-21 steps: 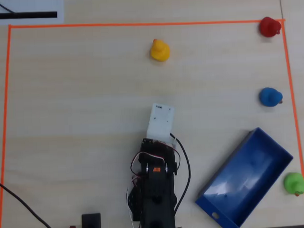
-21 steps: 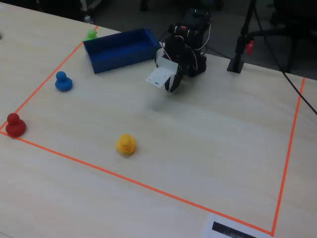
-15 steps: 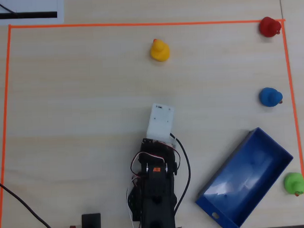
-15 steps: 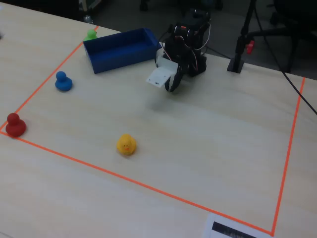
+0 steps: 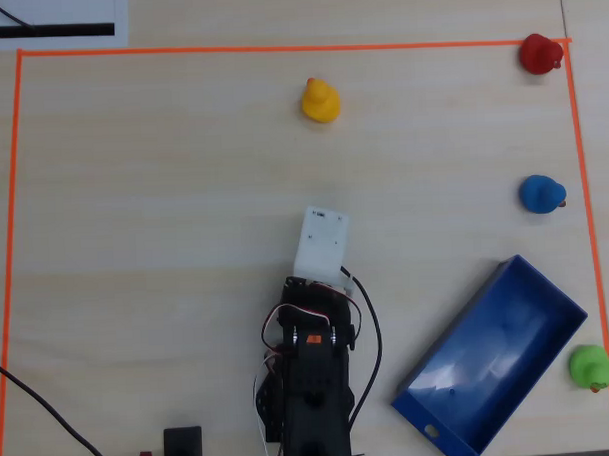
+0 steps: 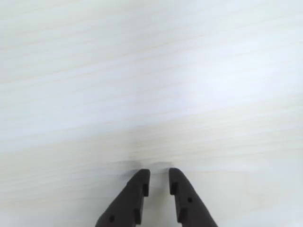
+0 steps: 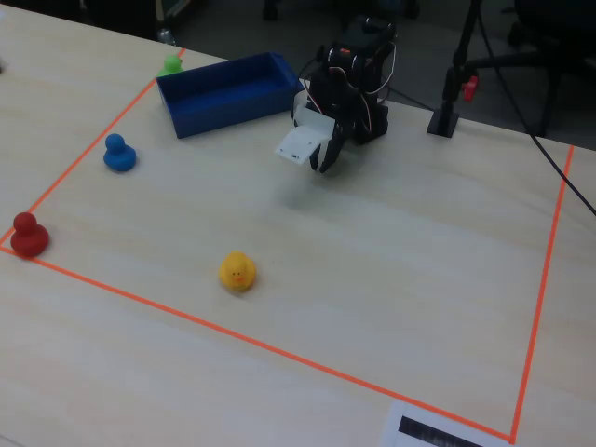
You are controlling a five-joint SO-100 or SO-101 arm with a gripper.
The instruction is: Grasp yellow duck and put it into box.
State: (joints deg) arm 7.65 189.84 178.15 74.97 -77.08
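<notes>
Small rounded yellow rubber duck [image 5: 320, 100] standing alone on pale wood tabletop [image 5: 163, 193], well ahead of black two-finger gripper [image 6: 157, 179], near far orange tape border [image 5: 278, 48] in overhead view. Fingers nearly clenched, only a slim gap between tips, grasping nothing; bare wood alone in wrist view. Straight forward reach likely needed, over clear ground. Shallow blue plastic box [image 5: 531, 280] lying diagonally to the right of the arm, empty. Red duck [image 5: 540, 53], blue duck [image 5: 541, 194], green duck [image 5: 590, 366] lined along right edge, away from the path.
</notes>
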